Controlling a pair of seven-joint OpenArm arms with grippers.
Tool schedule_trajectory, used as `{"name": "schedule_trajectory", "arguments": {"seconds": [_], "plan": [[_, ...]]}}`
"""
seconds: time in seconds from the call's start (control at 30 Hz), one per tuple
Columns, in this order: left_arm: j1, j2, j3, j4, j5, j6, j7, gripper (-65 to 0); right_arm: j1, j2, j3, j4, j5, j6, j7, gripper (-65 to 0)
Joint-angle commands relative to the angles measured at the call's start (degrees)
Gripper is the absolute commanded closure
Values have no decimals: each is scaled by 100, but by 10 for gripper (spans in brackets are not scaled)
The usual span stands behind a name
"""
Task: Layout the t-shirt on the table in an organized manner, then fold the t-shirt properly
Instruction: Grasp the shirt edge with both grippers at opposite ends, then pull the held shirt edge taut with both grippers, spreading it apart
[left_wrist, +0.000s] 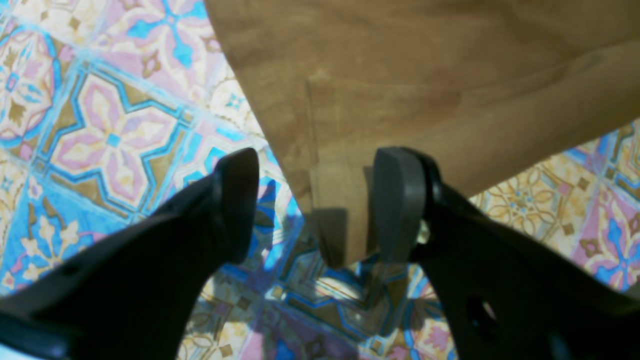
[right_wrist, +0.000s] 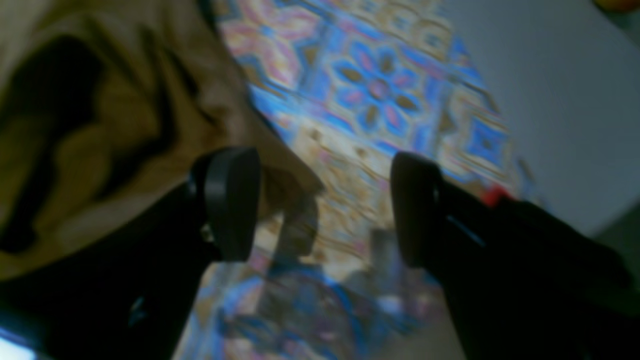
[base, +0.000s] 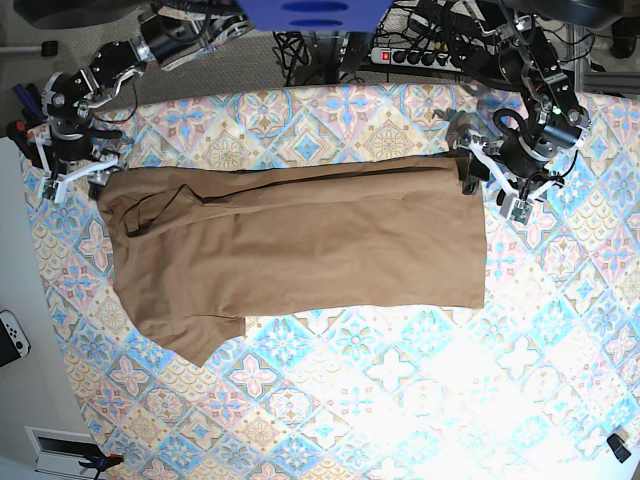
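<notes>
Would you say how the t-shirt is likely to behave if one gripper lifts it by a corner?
The t-shirt is probably floppy: it lies flat with soft creases near the neck. It likely drapes and drags rather than lifting whole. It seems light, being thin fabric on the table.

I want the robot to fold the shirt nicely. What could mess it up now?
The shirt lies spread on the table, but its collar end near the right gripper is bunched and wrinkled, so a fold there may come out crooked. Both grippers are open, and the left gripper has a shirt corner between its fingers; lifting away could snag and drag that corner out of line.
</notes>
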Motion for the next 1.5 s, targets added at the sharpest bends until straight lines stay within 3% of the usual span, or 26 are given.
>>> {"name": "schedule_trajectory", "arguments": {"seconds": [0.0, 0.13, 0.27, 0.5, 0.67, 0.83, 1.1, 1.47], "plan": [[-39, -36, -14, 116, -92, -12, -97, -361, 28, 84, 7, -8, 193, -10, -135, -394], [84, -45, -58, 168, -101, -12, -132, -361, 28, 102, 7, -457, 967, -10, -829, -394], [84, -45, -208, 239, -101, -12, -97, -361, 36, 110, 7, -993, 1415, -10, -1111, -393], [76, -45, -709, 239, -101, -12, -97, -362, 54, 436, 7, -1450, 1441, -10, -1137, -393], [40, -168, -946, 107, -250, -12, -97, -366, 54, 436, 7, -1433, 1441, -10, -1137, -393], [-276, -203, -964, -649, -936, -12, 9, -366, 54, 436, 7, -1424, 1433, -10, -1137, -393], [-786, -309, -911, -2126, -936, -12, 220, -366, 45, 436, -28, -1389, 1406, -10, -1128, -393], [-610, -309, 214, -2346, -988, -12, 220, -361, 45, 436, -28, -1389, 1406, -10, -1128, -393]]}}
